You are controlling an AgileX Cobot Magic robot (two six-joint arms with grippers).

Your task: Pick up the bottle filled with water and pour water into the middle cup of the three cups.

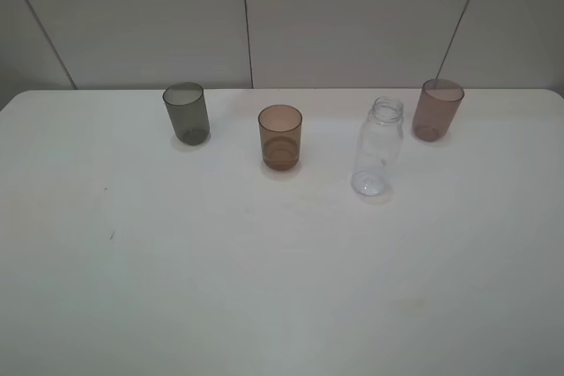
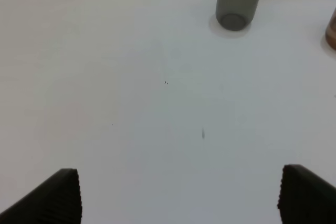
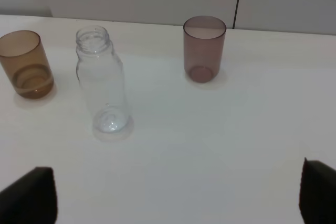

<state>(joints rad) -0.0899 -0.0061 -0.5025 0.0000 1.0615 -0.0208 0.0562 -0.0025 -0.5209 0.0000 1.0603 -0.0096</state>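
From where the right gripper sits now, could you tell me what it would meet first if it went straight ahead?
Probably nothing at first: the centre line runs over bare table between the bottle and the pink-mauve cup. The wide-open right gripper might brush the bottle; depth is unclear.

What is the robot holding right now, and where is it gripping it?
Nothing. Both claws, left and right, are open over bare table, and the bottle stands free on the table.
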